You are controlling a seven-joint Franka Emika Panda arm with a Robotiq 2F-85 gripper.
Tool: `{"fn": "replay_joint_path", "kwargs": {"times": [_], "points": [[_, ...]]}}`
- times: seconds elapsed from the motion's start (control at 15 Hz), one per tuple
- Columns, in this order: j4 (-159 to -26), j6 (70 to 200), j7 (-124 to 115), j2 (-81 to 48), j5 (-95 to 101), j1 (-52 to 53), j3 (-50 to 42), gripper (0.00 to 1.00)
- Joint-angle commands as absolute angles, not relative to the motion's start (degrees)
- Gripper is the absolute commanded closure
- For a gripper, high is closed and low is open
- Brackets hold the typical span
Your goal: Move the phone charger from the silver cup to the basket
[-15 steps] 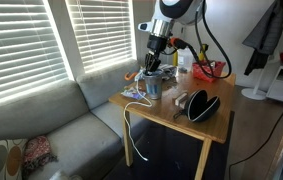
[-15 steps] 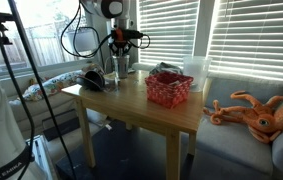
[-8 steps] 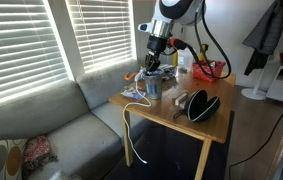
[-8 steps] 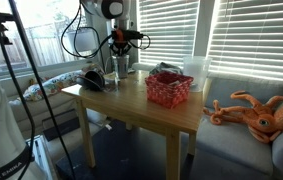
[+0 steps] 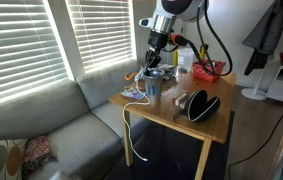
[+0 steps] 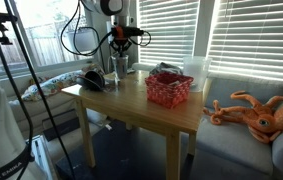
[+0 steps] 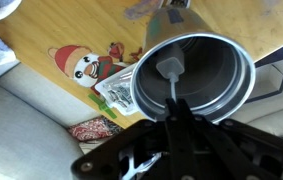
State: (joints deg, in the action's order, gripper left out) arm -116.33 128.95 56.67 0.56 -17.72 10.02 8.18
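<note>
The silver cup (image 7: 233,88) stands on the wooden table near its edge; it shows in both exterior views (image 5: 153,86) (image 6: 119,66). In the wrist view the phone charger's white plug and cable (image 7: 170,78) lie inside the cup and run up into my gripper (image 7: 174,120). The fingers are shut together on the cable just above the cup's mouth. In an exterior view a length of white cable (image 5: 128,122) hangs off the table edge toward the floor. My gripper (image 5: 157,58) (image 6: 121,47) hovers right over the cup. The red basket (image 6: 169,90) (image 5: 210,70) stands further along the table.
A black rounded object (image 5: 203,105) lies next to the cup. A whitish translucent cup (image 6: 193,68) stands behind the basket. A printed packet (image 7: 116,92) and a cartoon sticker (image 7: 81,64) lie by the cup. A grey sofa (image 5: 51,130) and an orange octopus toy (image 6: 256,112) flank the table.
My gripper has risen very slightly above the cup with the cable in it. Nothing else has moved.
</note>
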Motion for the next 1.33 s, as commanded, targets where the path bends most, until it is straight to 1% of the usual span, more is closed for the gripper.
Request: {"fn": "replay_joint_path", "kwargs": {"times": [0.0, 1.27], "points": [[-117.5, 129.44, 57.88, 3.72, -19.26, 9.79, 8.32, 0.99], [-118.0, 126.2, 51.79, 14.5, -17.53, 10.95, 6.99, 0.99]]}}
